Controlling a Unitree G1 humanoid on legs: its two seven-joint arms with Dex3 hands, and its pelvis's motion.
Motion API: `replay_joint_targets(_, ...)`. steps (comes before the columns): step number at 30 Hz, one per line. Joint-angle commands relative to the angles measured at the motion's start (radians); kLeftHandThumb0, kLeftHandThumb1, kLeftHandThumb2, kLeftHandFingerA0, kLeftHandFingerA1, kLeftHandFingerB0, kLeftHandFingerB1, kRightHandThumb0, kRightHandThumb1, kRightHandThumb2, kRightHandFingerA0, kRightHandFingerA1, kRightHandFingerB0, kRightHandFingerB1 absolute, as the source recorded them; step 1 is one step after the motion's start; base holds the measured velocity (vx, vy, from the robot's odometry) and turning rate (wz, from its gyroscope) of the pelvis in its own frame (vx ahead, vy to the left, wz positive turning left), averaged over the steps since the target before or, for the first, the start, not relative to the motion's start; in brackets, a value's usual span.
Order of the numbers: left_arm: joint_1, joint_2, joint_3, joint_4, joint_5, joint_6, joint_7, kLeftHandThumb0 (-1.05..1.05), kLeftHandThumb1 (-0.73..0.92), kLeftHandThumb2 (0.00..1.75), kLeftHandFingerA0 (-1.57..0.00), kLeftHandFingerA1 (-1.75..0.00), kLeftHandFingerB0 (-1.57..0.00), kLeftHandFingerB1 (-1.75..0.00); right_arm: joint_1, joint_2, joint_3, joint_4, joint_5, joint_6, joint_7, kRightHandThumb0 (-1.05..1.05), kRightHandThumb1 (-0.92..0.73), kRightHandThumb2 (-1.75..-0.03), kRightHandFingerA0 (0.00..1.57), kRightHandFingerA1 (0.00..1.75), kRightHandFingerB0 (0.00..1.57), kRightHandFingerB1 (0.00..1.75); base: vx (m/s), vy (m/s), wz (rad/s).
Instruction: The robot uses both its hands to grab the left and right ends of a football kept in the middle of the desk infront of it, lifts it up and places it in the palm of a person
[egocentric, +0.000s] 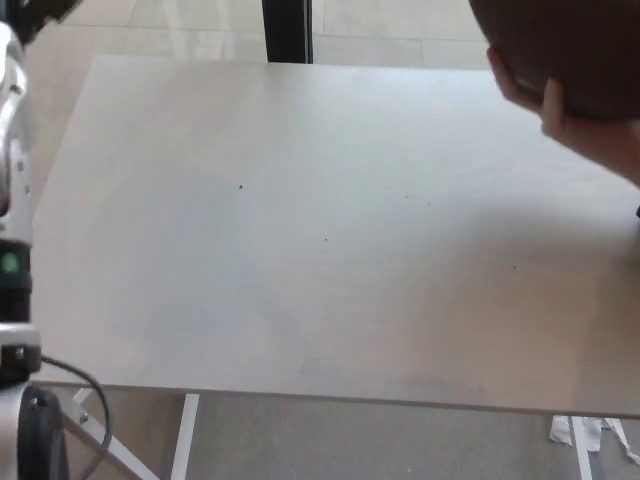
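The brown football (575, 55) is at the top right corner, partly cut off by the picture's edge. It rests in a person's hand (545, 100), whose fingers curl around its lower left side, above the back right of the desk. My left arm (10, 200) stands along the far left edge, well away from the ball. Only a dark bit of my left hand (35, 10) shows at the top left corner. My right hand does not show.
The pale grey desk (320, 250) fills most of the view, its near edge running along the bottom. A black post (288, 30) stands behind the desk's far edge. A black cable (80, 385) loops off my left arm at the bottom left.
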Motion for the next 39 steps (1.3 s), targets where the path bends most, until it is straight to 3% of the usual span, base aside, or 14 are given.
replay_joint_targets(1,1.134,-0.084,0.973,-0.791,-0.590,-0.020,-0.399,-0.84,0.73,1.09,-0.29,-0.63,-0.04,-0.43,0.829,-0.117,-0.387,-0.666,0.375,0.180,0.354,-0.85,-0.72,-1.07,1.01,1.27,0.05,0.36,0.00,0.000,0.00)
replay_joint_targets(4,1.198,-0.093,1.074,-0.557,-0.643,-0.199,-0.454,-0.87,0.73,1.07,-0.29,-0.62,-0.05,-0.41,0.901,-0.033,-0.410,-0.613,0.297,0.083,0.398,-0.85,-0.90,-0.67,0.95,1.52,0.12,0.28,0.00,0.000,0.00)
replay_joint_targets(8,1.191,0.055,1.244,0.004,-0.644,-0.327,-0.319,-0.83,0.72,1.05,-0.35,-0.61,-0.10,-0.50,0.827,-0.014,-0.438,-0.294,0.126,-0.183,0.444,-0.64,-0.86,-0.68,0.28,0.39,0.04,0.21,0.00,0.000,0.00)
replay_joint_targets(9,1.203,0.092,1.247,0.096,-0.619,-0.322,-0.274,-0.77,0.73,1.06,-0.28,-0.57,-0.06,-0.43,0.829,-0.022,-0.430,-0.232,0.058,-0.245,0.435,-0.74,-0.67,-0.98,0.79,1.29,0.01,0.43,0.00,0.000,0.00)
replay_joint_targets(11,1.204,0.115,1.249,0.153,-0.602,-0.296,-0.219,-0.79,0.75,1.07,-0.30,-0.56,-0.06,-0.37,0.815,-0.030,-0.440,-0.176,0.053,-0.274,0.419,-0.62,-0.84,-0.65,0.81,1.75,0.20,0.40,0.00,0.000,0.00)
replay_joint_targets(12,1.212,0.123,1.240,0.180,-0.576,-0.287,-0.183,-0.80,0.92,0.71,-0.90,-0.95,-0.15,-0.34,0.805,-0.043,-0.446,-0.137,0.050,-0.277,0.402,-0.66,-0.77,-0.70,0.82,1.70,0.15,0.41,0.00,0.000,0.00)
replay_joint_targets(13,1.225,0.140,1.210,0.249,-0.532,-0.312,-0.150,-0.77,0.91,0.73,-0.27,-0.59,0.00,-0.24,0.789,-0.076,-0.444,-0.063,0.017,-0.269,0.355,-0.72,-0.83,-0.65,0.80,1.57,0.15,0.40,0.00,0.000,0.00)
replay_joint_targets(15,1.224,0.158,1.193,0.324,-0.516,-0.348,-0.145,-0.77,0.91,0.73,-0.27,-0.59,0.00,-0.24,0.771,-0.105,-0.439,-0.003,-0.008,-0.254,0.311,-0.72,-0.83,-0.65,0.80,1.57,0.15,0.40,0.00,0.000,0.00)
replay_joint_targets(16,1.217,0.146,1.190,0.294,-0.514,-0.317,-0.135,-0.78,0.73,1.02,-0.07,-0.56,-0.04,-0.27,0.750,-0.116,-0.445,0.014,0.018,-0.232,0.299,-0.37,-0.51,-1.08,1.19,1.25,0.00,0.51,0.00,0.000,0.00)
replay_joint_targets(17,1.186,0.136,1.165,0.257,-0.495,-0.275,-0.112,-0.70,0.92,0.69,-0.11,-0.58,0.00,-0.26,0.687,-0.133,-0.454,0.025,0.074,-0.167,0.244,-0.70,-0.78,-0.63,0.21,1.08,0.07,0.29,0.00,0.000,0.00)
replay_joint_targets(23,0.934,0.204,1.018,0.348,-0.429,-0.241,-0.080,-0.78,0.71,1.04,-0.14,-0.62,-0.02,-0.23,0.420,-0.338,-0.416,0.141,0.092,0.053,0.052,-0.54,-0.84,-0.64,0.28,0.95,0.00,0.11,0.00,0.000,0.00)
replay_joint_targets(26,0.916,0.082,0.903,0.077,-0.380,-0.087,-0.052,-0.74,0.92,0.70,-0.14,-0.59,0.00,-0.17,0.226,-0.477,-0.406,0.326,0.108,0.108,-0.004,-0.88,-0.80,-1.01,0.00,0.10,0.00,0.01,0.00,0.000,0.00)
replay_joint_targets(32,1.036,0.109,0.587,0.120,-0.187,-0.015,-0.253,-0.79,0.70,1.05,-0.37,-0.73,0.00,-0.37,0.203,-0.472,-0.337,0.570,0.006,0.025,0.062,-0.87,-0.80,-0.67,0.54,1.30,0.00,0.01,0.00,0.000,0.00)
replay_joint_targets(39,1.053,0.201,0.476,0.347,-0.164,-0.107,-0.324,-0.77,0.71,1.00,-0.22,-0.63,-0.10,-0.48,0.372,-0.528,-0.228,0.694,-0.074,-0.083,0.337,-1.04,-0.72,-1.04,0.51,0.87,0.00,0.00,0.00,0.000,0.00)
